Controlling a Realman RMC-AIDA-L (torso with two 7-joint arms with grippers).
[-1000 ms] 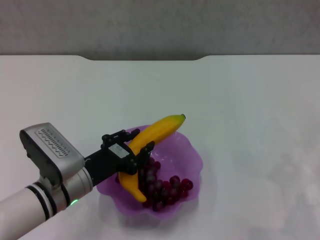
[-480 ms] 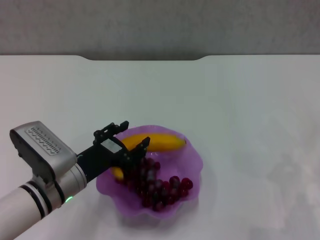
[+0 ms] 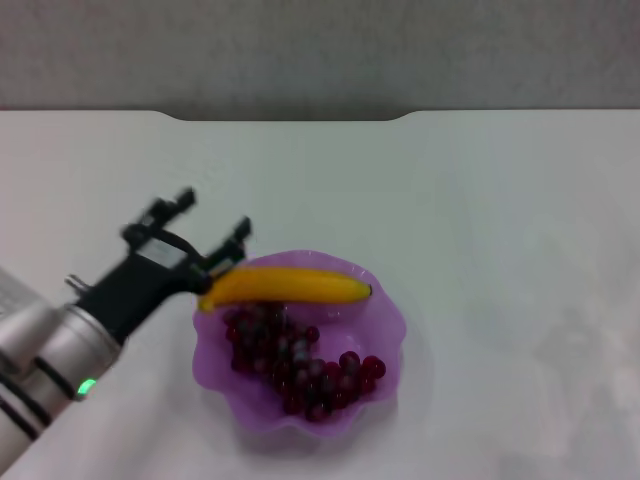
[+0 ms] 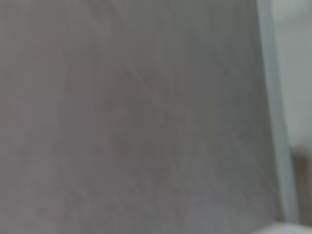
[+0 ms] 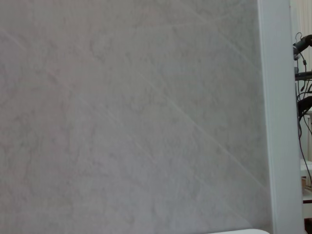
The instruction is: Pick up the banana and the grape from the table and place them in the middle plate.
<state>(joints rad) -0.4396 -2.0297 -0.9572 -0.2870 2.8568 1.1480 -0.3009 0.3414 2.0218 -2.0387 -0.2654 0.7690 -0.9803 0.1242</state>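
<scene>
The banana (image 3: 290, 287) lies across the far part of the purple scalloped plate (image 3: 385, 330), its stem tip to the right. The bunch of dark red grapes (image 3: 290, 365) lies in the plate in front of the banana. My left gripper (image 3: 200, 232) is open and empty, raised just left of the plate's far-left rim, beside the banana's left end and apart from it. The white table (image 3: 480, 200) carries the plate. My right gripper is out of the head view; both wrist views show mostly a grey wall.
The table's far edge has a notch (image 3: 290, 118) in the middle. A white upright edge (image 5: 278, 122) and some cables (image 5: 302, 63) show in the right wrist view.
My left gripper let go of the banana, which settled flat across the plate. The gripper then pulled back up and to the left, away from the plate.
</scene>
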